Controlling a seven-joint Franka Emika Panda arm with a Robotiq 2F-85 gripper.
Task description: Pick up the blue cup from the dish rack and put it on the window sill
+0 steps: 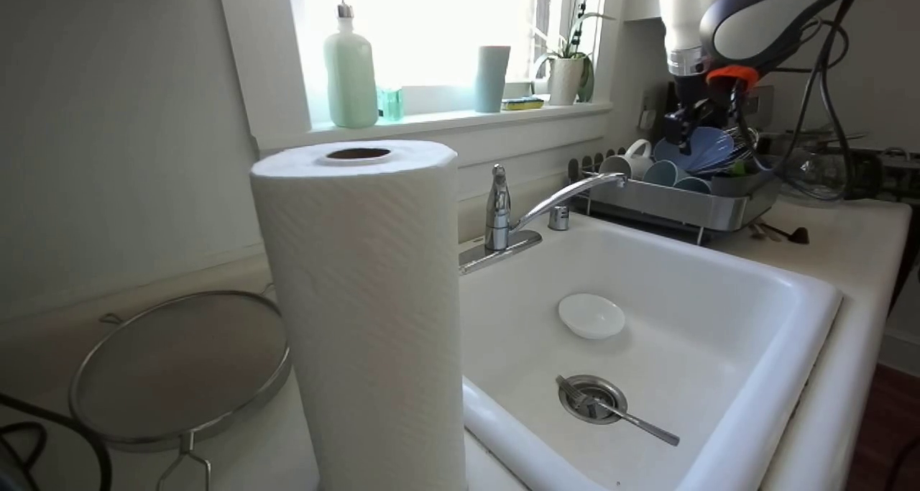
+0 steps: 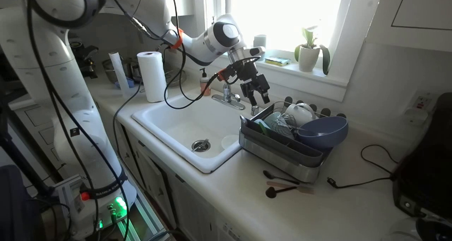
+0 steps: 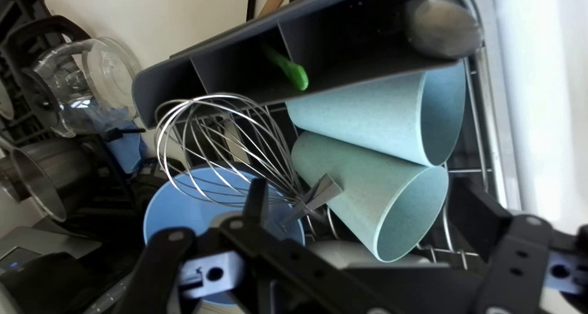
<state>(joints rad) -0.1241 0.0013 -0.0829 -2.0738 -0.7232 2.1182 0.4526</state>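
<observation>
The blue cup (image 3: 358, 116) lies on its side in the dish rack (image 3: 498, 139), beside the cutlery caddy, mouth toward the sink. It also shows, partly hidden, in both exterior views (image 1: 693, 185) (image 2: 261, 123). A duller grey-teal cup (image 3: 353, 180) lies touching it. My gripper (image 3: 363, 199) is open and empty. In the wrist view its fingers stand on either side of the grey-teal cup. In both exterior views the gripper (image 1: 683, 131) (image 2: 259, 100) hangs above the rack at its sink end. The white window sill (image 1: 445, 121) (image 2: 291, 68) runs under the bright window.
A whisk (image 3: 220, 139) leans over the blue bowl (image 3: 183, 203), its handle over the grey-teal cup. A white mug (image 2: 299, 113) is behind. The sill holds a soap bottle (image 1: 351, 77), small glass (image 1: 391, 104), grey-teal cup (image 1: 491, 80), sponge (image 1: 522, 103) and potted plant (image 1: 566, 80). The faucet (image 1: 575, 189) is below.
</observation>
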